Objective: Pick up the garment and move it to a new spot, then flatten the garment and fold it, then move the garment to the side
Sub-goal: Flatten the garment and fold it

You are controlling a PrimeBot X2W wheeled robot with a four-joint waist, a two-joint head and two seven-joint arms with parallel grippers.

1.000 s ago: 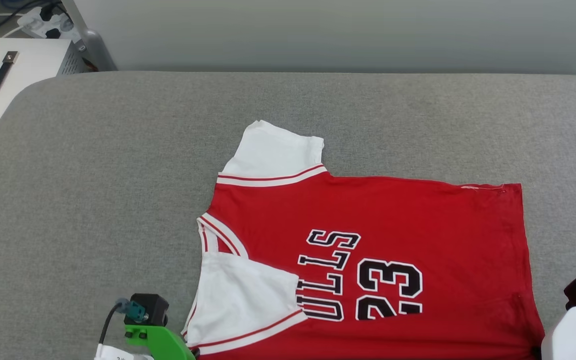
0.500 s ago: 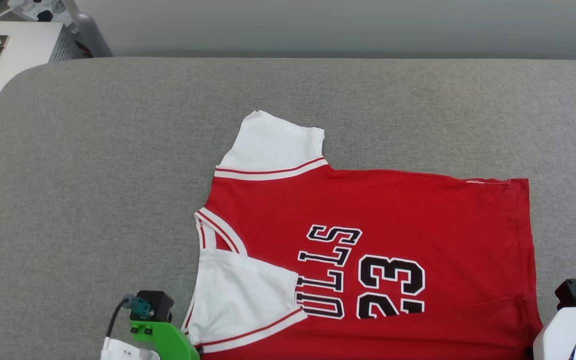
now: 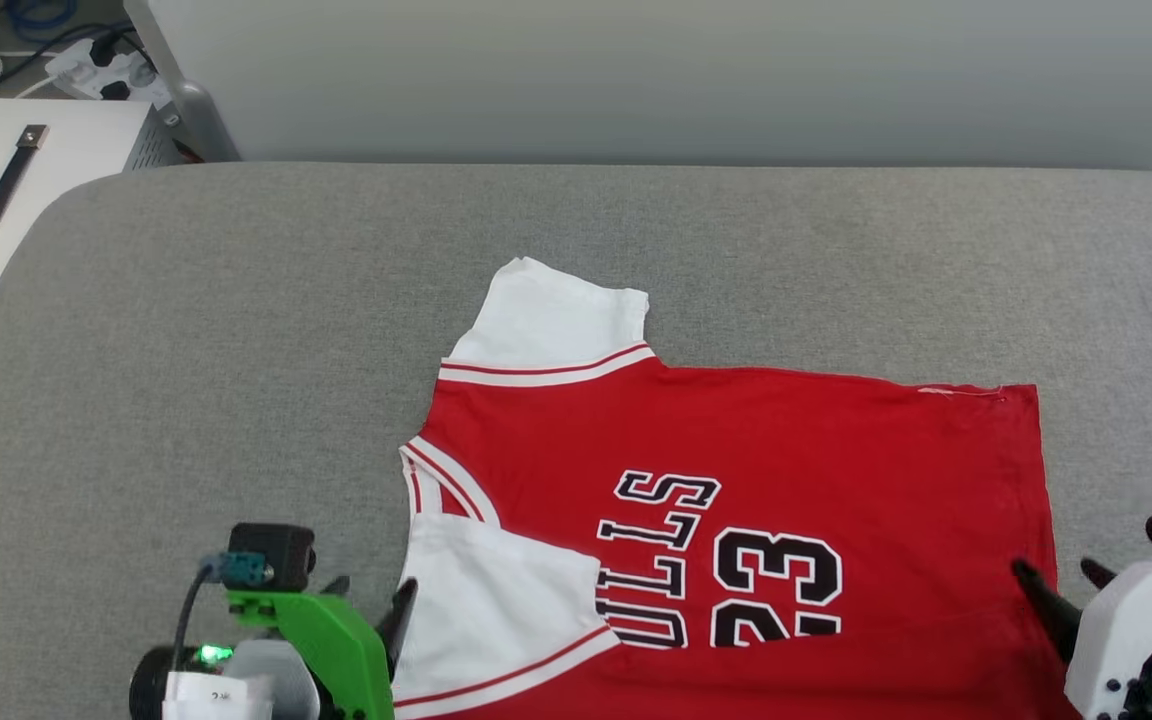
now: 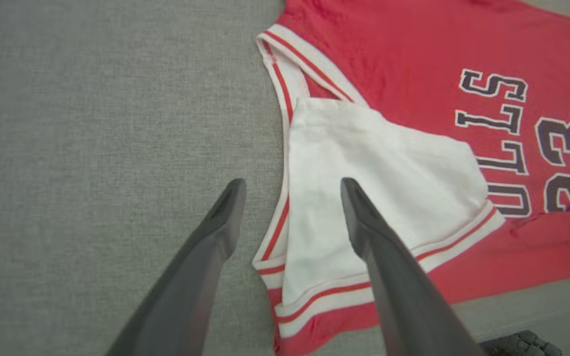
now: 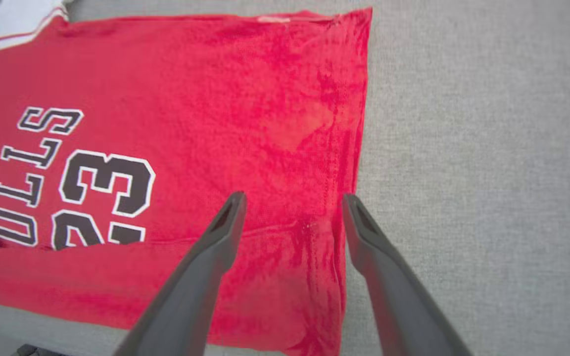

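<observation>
Camera: the whole head view has shifted since a second ago, so the small slide of everything in the frame is the head's own move, not the cloth's.
Left gripper: the left gripper (image 3: 373, 590) has come up into the lower left of the frame, where before less of it showed. It is spread wide and holds nothing. In its wrist view (image 4: 292, 183) one finger hangs over the grey surface (image 3: 236, 350) and the other over the near sleeve (image 4: 379, 163).
Garment: the garment (image 3: 786, 450) lies flat at centre to lower right of the frame. Its lay is unchanged: the near sleeve is folded onto the chest, and the near edge is turned up over the bottom of the print (image 3: 726, 560).
Right gripper: the right gripper (image 3: 1053, 568) has also risen into the lower right. It is wide apart and empty, and in its wrist view (image 5: 293, 196) it stands over the hem (image 5: 352, 148).
Meaning: probably both arms have just let go of the near edge and are rising away. Folding looks partly done; moving aside is not yet done.
</observation>
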